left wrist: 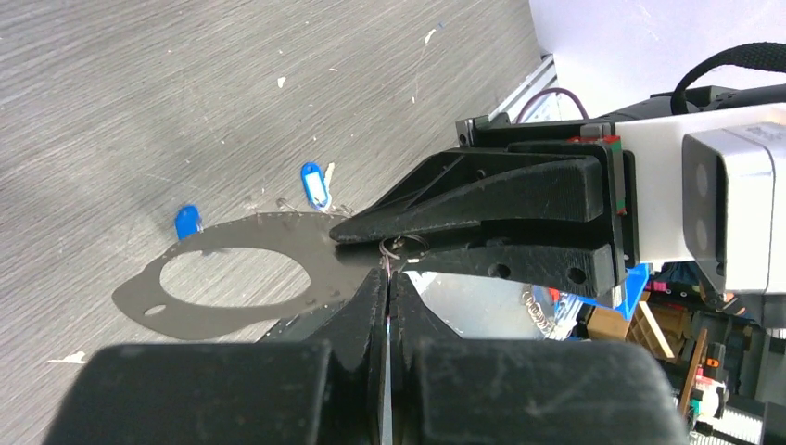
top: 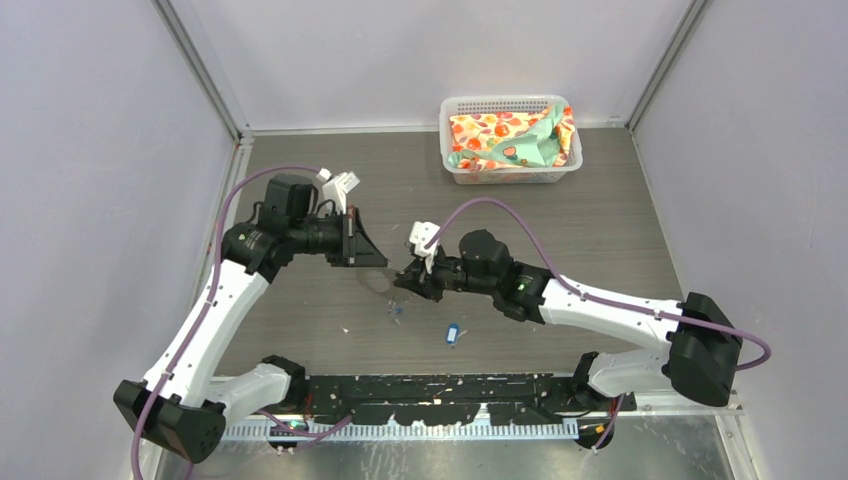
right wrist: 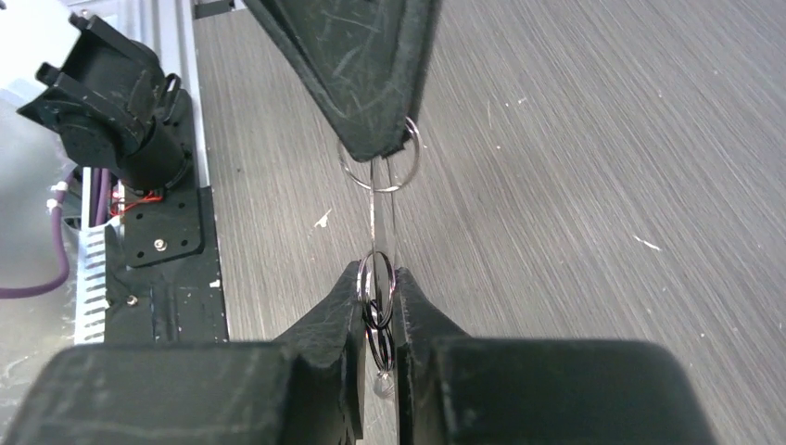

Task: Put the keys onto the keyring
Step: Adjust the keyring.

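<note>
A robotics lab: plain white walls [top: 100, 150] enclose the robot table [top: 620, 200].

Keyring: thin, flat silvery-grey loop [left wrist: 250, 236] with a wide oval opening, held off the table, pinched between the left pincer [left wrist: 388, 278] and the right pincer [right wrist: 378, 283].
Keys: two blue-headed keys, one [left wrist: 315, 184] and another [left wrist: 187, 221], lying flat and apart below both pincers, not on the ring.

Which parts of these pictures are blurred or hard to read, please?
Top view: evenly lit and sharp, though the keys are tiny. Left wrist view: the left hand blurs along the bottom edge; the flat grey loop is crisp. Right wrist view: the right hand is soft up close, and the ring glints.
</note>
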`<state>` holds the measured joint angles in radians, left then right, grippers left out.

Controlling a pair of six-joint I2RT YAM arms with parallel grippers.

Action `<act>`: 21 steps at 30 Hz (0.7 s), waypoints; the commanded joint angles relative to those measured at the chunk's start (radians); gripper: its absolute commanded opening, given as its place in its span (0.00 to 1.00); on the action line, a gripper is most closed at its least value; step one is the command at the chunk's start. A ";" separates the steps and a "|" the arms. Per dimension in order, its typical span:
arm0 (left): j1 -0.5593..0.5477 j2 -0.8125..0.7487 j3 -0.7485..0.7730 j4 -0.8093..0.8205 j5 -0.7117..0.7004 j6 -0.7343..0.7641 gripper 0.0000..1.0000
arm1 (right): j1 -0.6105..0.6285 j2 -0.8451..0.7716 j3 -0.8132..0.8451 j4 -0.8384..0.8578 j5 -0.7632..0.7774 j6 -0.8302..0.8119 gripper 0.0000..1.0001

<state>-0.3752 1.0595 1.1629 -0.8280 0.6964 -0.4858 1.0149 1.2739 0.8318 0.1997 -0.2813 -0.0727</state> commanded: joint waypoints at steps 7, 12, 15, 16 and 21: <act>0.004 -0.027 0.004 -0.022 0.008 0.049 0.00 | 0.000 -0.104 0.037 -0.036 0.100 0.006 0.06; 0.003 -0.029 0.001 -0.004 0.026 0.032 0.00 | 0.001 -0.080 0.082 -0.103 0.070 0.002 0.07; 0.003 -0.030 0.003 -0.003 0.031 0.032 0.00 | 0.006 -0.059 0.105 -0.134 0.060 0.002 0.10; 0.003 -0.029 0.003 -0.003 0.033 0.032 0.00 | 0.009 -0.055 0.109 -0.135 0.058 0.002 0.10; 0.002 -0.025 -0.012 0.010 0.043 0.029 0.00 | 0.033 -0.046 0.139 -0.151 0.047 -0.006 0.10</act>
<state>-0.3771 1.0496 1.1618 -0.8349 0.7120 -0.4629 1.0298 1.2274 0.8982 0.0280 -0.2207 -0.0723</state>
